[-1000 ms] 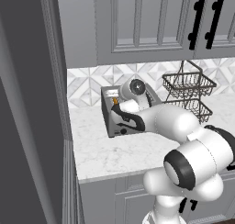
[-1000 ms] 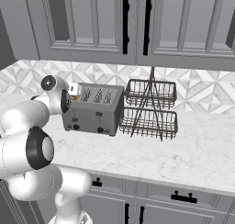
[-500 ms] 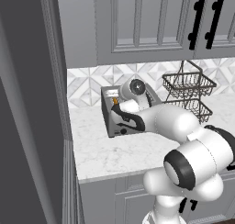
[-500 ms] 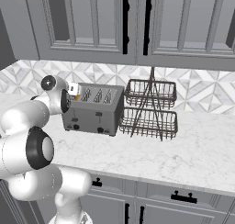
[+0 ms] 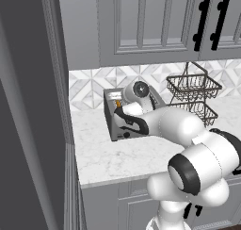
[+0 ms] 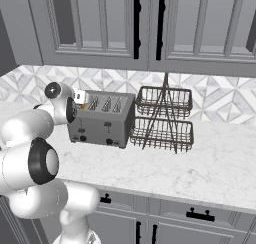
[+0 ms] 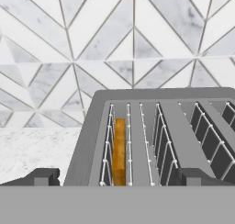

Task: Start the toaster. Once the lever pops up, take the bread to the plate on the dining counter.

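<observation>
One toaster (image 6: 102,119) sits on the marble worktop (image 6: 165,163) against the tiled backsplash (image 7: 69,44), near the worktop's left end. 4 slots on top, 2 levers + 2 black knobs on its front in the right base view. One bread (image 7: 119,150) slice, orange-tan, stands edge-on in the toaster's leftmost slot in the hand view, down between the wire guides; the other 3 slots look bare. In the left base view a bit of orange shows at the toaster's near top corner, just by the robot's wrist. Gripper (image 7: 114,178) hangs over the toaster's end, looking along the slots; 2 dark fingertips (image 7: 42,177) stand wide apart, the left one just outside the toaster's left edge, the right one over its slotted top, jaws fully spread, nothing between them but the toaster top below. Can't tell if the tips touch the toaster. One 2-tier wire basket rack (image 6: 162,119) stands just beside the toaster on its right. Above: grey wall cabinets (image 6: 150,28) w/ 2 black handles in the right base view. Lower cabinets under the worktop have black pulls too.
</observation>
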